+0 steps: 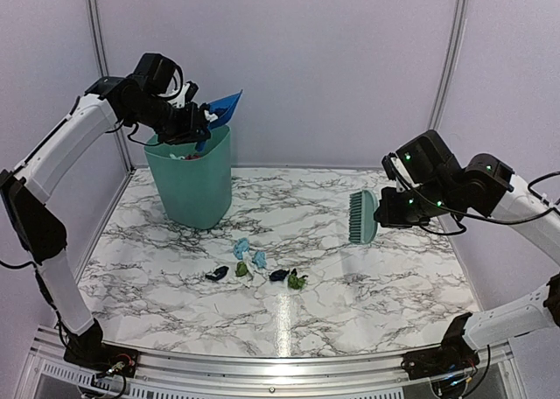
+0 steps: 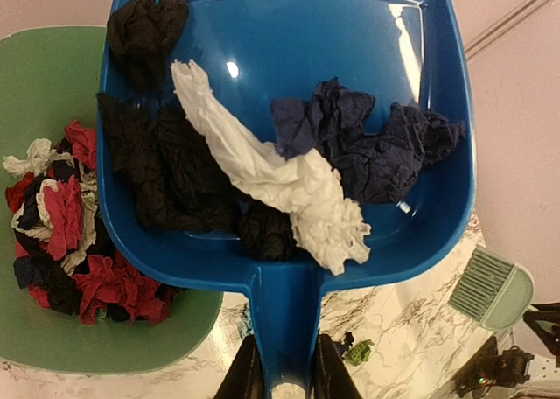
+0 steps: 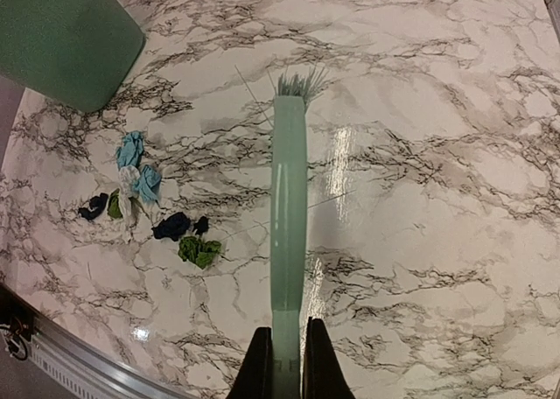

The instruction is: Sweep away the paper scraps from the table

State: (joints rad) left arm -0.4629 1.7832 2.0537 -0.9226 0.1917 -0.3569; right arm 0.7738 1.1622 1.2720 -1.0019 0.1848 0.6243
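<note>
My left gripper (image 2: 282, 373) is shut on the handle of the blue dustpan (image 2: 289, 119), held tilted above the green bin (image 1: 191, 182). The dustpan (image 1: 223, 108) holds black, navy and white paper wads (image 2: 262, 167). Several paper scraps (image 1: 254, 266), light blue, green and dark blue, lie in a cluster on the marble table (image 1: 376, 285); they also show in the right wrist view (image 3: 149, 211). My right gripper (image 3: 287, 364) is shut on the mint-green hand brush (image 3: 289, 224), held above the table to the right of the scraps; the brush shows in the top view (image 1: 362, 216).
The green bin (image 2: 52, 268) holds red, black and white paper. It stands at the table's far left (image 3: 61, 31). A metal rail (image 1: 262, 364) runs along the near edge. Pale walls close in the back and sides.
</note>
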